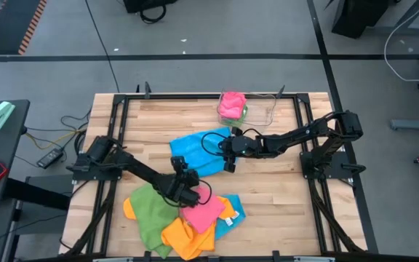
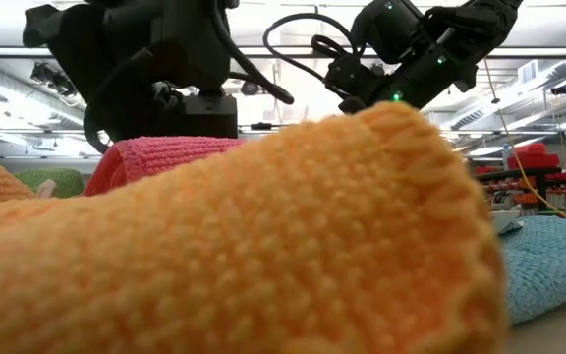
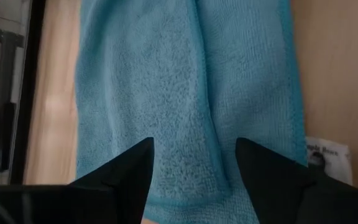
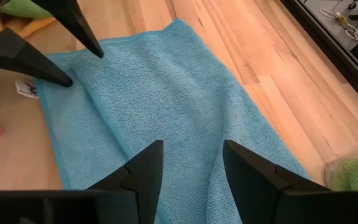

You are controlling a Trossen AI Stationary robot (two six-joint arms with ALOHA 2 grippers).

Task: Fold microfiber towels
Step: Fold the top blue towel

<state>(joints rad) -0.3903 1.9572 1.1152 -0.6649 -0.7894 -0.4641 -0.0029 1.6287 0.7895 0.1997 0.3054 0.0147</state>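
A sky-blue microfiber towel [image 1: 195, 151] lies folded over on the wooden table [image 1: 282, 182], with the hemmed edge of its upper layer along its middle [image 3: 207, 124]. My left gripper [image 1: 182, 170] is open at the towel's near-left end, its fingers [image 4: 73, 79] slanting down on either side of that edge by the hem. My right gripper [image 1: 230, 150] is open above the towel's right end [image 4: 191, 155]. At the near edge lies a heap of green [image 1: 148, 215], orange [image 1: 184, 236], pink [image 1: 204, 212] and blue [image 1: 233, 211] towels. My left gripper's fingertips [image 4: 98, 53] stand at the blue towel's hem [image 3: 185, 202] near its tagged corner, slanting down from the table's near-left. Whether they touch the cloth I cannot tell. The towel lies flat on the table.
A clear plastic tray [image 1: 262, 109] at the far edge holds a pink towel [image 1: 231, 104] over a green one. The orange towel [image 2: 263, 246] fills the front of the low view. Bare wood lies right of the blue towel.
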